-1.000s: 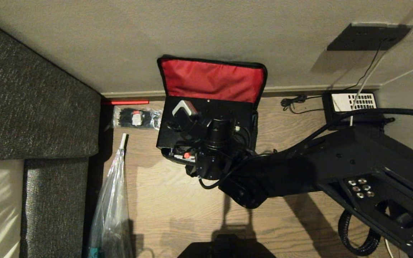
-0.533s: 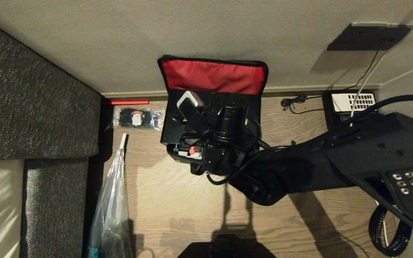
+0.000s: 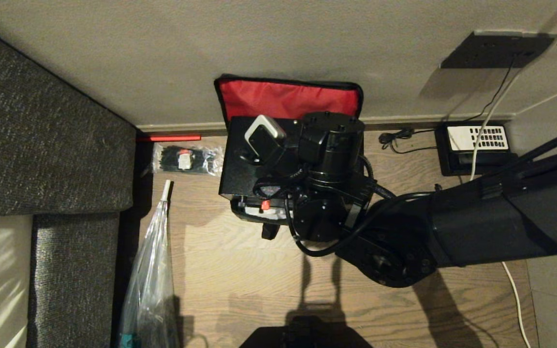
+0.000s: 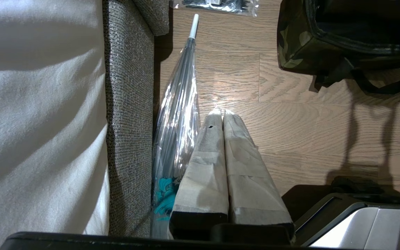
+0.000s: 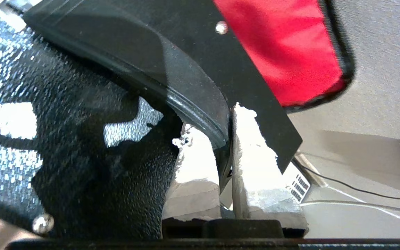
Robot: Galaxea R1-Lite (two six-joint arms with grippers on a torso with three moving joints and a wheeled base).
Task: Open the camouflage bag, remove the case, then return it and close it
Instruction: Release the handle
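Between my right gripper (image 5: 225,139) fingers: the case (image 3: 240,169), pinched by its handle.
Below my hand stands the camouflage bag (image 3: 288,99), lid open.

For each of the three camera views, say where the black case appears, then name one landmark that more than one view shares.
Head view: the case sits mid-frame, above the open camouflage bag, partly behind the right arm.
Left wrist view: a bit of the case at the top right edge, above the bag's camouflage front.
Right wrist view: the case fills the left side, its handle clamped in the right gripper.
Shared landmark: the bag's red lining.
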